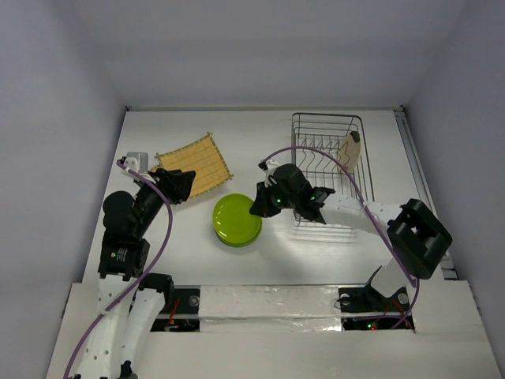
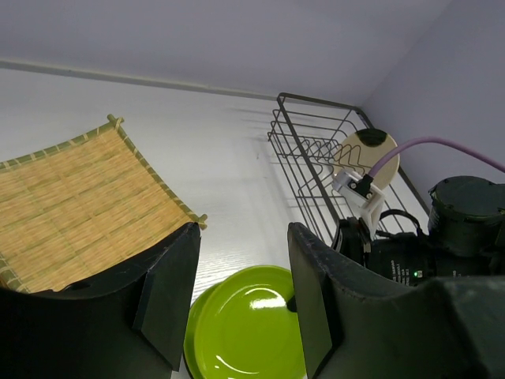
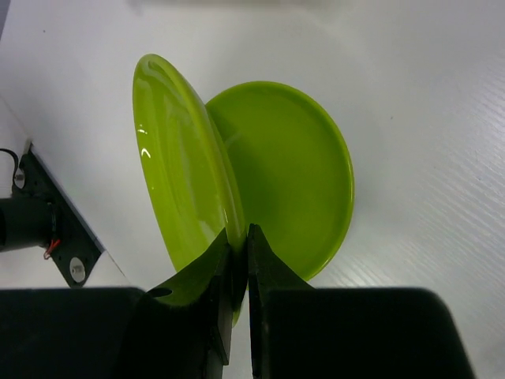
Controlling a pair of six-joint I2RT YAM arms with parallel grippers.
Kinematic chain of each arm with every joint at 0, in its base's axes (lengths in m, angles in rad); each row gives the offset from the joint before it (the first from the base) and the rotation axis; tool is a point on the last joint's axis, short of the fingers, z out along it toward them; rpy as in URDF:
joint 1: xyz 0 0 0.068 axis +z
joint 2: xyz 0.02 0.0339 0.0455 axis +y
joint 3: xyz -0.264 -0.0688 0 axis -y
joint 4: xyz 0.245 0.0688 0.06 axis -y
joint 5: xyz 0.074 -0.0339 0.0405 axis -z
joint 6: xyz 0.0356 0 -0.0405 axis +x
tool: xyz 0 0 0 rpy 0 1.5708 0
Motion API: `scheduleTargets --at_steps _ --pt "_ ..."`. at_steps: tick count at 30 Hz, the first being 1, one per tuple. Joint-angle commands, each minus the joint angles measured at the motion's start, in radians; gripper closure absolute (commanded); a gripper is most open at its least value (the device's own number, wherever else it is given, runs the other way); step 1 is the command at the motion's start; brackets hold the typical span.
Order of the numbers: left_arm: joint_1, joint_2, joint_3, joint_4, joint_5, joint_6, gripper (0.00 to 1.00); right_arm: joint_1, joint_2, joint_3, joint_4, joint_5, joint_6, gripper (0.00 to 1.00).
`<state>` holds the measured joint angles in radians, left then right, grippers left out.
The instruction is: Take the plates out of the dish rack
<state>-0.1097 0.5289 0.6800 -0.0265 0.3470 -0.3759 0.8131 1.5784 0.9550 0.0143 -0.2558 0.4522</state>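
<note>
two green plates are being stacked: right tool (image 3: 238,237) is pinching the tilted plate (image 3: 177,181) over the flat plate (image 3: 292,174); left tool (image 2: 242,237) is hanging spread; cream plate (image 1: 350,148) is waiting in the dish rack (image 1: 293,134).

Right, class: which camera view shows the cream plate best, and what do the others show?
The left wrist view: the cream plate faces the camera, dark marks visible, standing in the dish rack. The top external view shows it only as a narrow tilted sliver. The right wrist view shows none of it.
</note>
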Motion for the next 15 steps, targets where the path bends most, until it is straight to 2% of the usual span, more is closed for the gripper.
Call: scheduleTargets --at_steps 1,2,4,5,6,8,12,15 --pt "0.005 -0.004 -0.008 0.051 0.003 -0.001 0.55 0.006 0.005 0.001 0.104 0.012 0.026 0.88" --pt "0.005 -0.006 -0.008 0.051 0.003 -0.001 0.55 0.006 0.027 0.016 0.07 0.016 0.013 0.85" --pt "0.005 -0.004 -0.008 0.05 0.003 -0.003 0.55 0.006 0.049 0.028 0.046 0.039 0.002 0.71" --pt "0.005 -0.006 -0.008 0.05 0.003 -0.001 0.55 0.006 0.063 0.037 0.029 0.044 -0.007 0.7" --pt "0.005 -0.007 -0.008 0.05 0.0 -0.001 0.55 0.006 0.065 0.039 0.026 0.046 -0.009 0.63" --pt "0.005 -0.007 -0.008 0.05 0.0 -0.001 0.55 0.006 0.062 0.039 0.023 0.061 -0.01 0.6" --pt "0.005 -0.007 -0.008 0.05 0.003 -0.001 0.55 0.006 0.016 0.041 -0.011 0.118 -0.017 0.42" --pt "0.005 -0.006 -0.008 0.051 0.003 -0.001 0.55 0.006 -0.03 0.042 -0.06 0.185 -0.03 0.35"
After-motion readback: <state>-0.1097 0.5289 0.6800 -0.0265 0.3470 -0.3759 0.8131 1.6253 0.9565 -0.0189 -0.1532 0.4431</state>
